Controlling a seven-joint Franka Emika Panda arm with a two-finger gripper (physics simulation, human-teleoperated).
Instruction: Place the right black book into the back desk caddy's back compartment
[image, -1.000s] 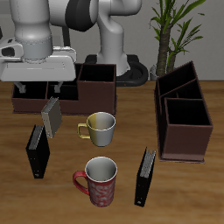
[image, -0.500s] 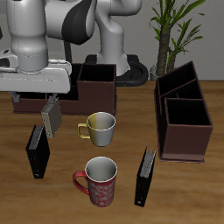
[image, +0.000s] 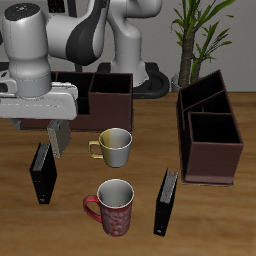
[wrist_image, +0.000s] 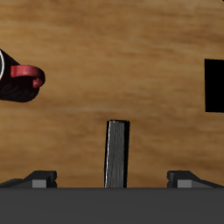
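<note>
The right black book (image: 42, 172) stands upright near the table's front edge, beside the red mug. In the wrist view a slim dark book (wrist_image: 116, 153) shows edge-on below and midway between my fingertips, apart from them; by its place it is this book. My gripper (image: 40, 127) hangs open and empty above it, and it also shows in the wrist view (wrist_image: 112, 179). The back desk caddy (image: 108, 97), long and dark brown with a taller end section, stands behind my hand and is partly hidden by it.
A grey striped book (image: 58, 137) stands just behind the black book, half hidden by my hand. A yellow mug (image: 115, 148), a red mug (image: 115, 205), the twin black book (image: 166, 201) and the other brown caddy (image: 210, 135) stand nearby.
My gripper has come down and toward the table's front edge, from in front of the back caddy to above the right black book. It now covers part of the striped book. Nothing else moved.
</note>
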